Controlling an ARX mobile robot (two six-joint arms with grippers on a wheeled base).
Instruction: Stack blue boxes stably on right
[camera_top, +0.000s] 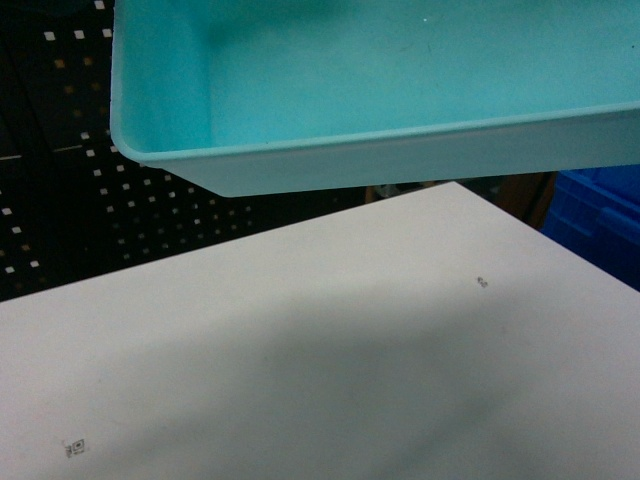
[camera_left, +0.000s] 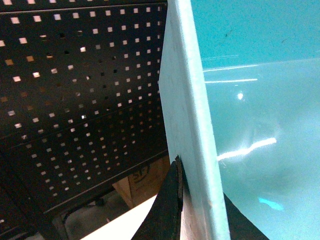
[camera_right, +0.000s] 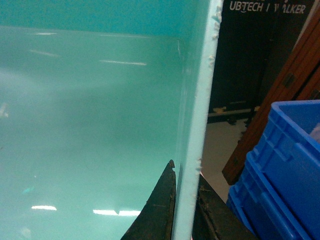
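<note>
A light turquoise blue box (camera_top: 400, 90) hangs in the air above the white table (camera_top: 300, 380), filling the top of the head view. Neither gripper shows in that view. In the left wrist view my left gripper (camera_left: 200, 200) is shut on the box's left rim (camera_left: 187, 125), one finger outside the wall and one inside. In the right wrist view my right gripper (camera_right: 186, 195) is shut on the box's right rim (camera_right: 200, 100) the same way. The glossy inside (camera_right: 85, 125) of the box is empty.
Dark blue ribbed crates (camera_top: 600, 220) stand stacked off the table's right edge, also seen as crates (camera_right: 280, 175) in the right wrist view. A black perforated panel (camera_top: 60, 180) stands behind the table on the left. A cardboard box (camera_left: 145, 182) sits below that panel.
</note>
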